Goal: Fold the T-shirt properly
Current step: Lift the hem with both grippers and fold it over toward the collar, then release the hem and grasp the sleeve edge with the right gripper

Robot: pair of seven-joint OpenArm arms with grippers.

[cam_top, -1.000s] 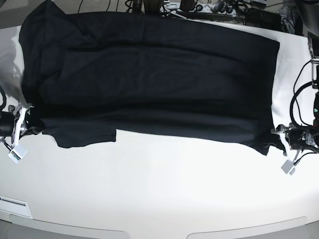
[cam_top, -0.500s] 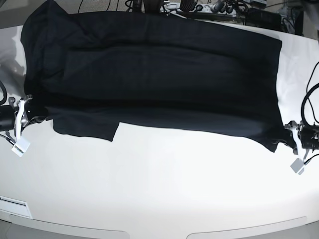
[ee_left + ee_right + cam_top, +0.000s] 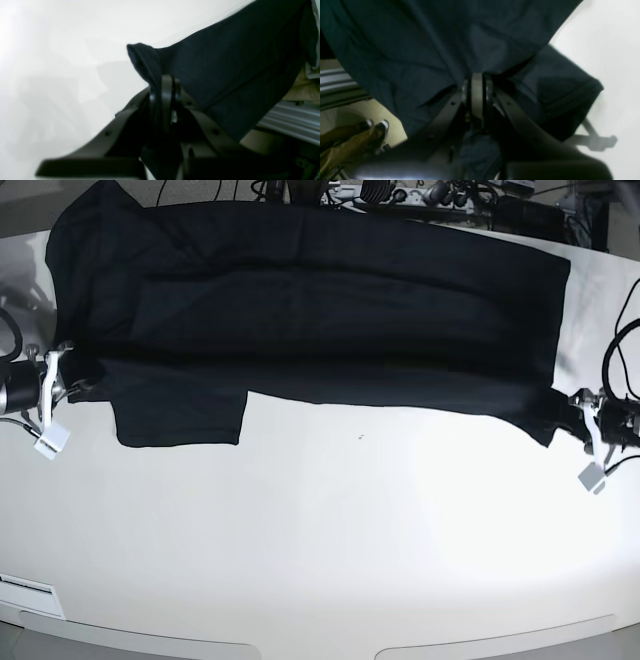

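Left pincer point(image 3: 162, 100) is pressed together on a bunched corner of the T-shirt point(image 3: 310, 310), with a little nub of black fabric poking up past the tips. In the base view it sits at the far right edge of the bench point(image 3: 330, 550), just beside the shirt's lower right corner. Right pincer point(image 3: 477, 97) is clamped on the shirt too, cloth gathered right at the tips and draping off both sides; in the base view it's at the far left edge point(image 3: 62, 385), next to the sleeve.

So both pincers are out at the ends of the shirt's near edge, and that edge runs between them with a slight sag. The whole front half of the bench below that edge is bare white surface. Behind the shirt it's tight: cables and gear sit right along the back edge.

The shirt itself is plain black, matte, spread wide across the back half of the bench. One short sleeve point(image 3: 180, 415) lies flat on the bench near the right pincer. Long soft creases run lengthwise across the body.
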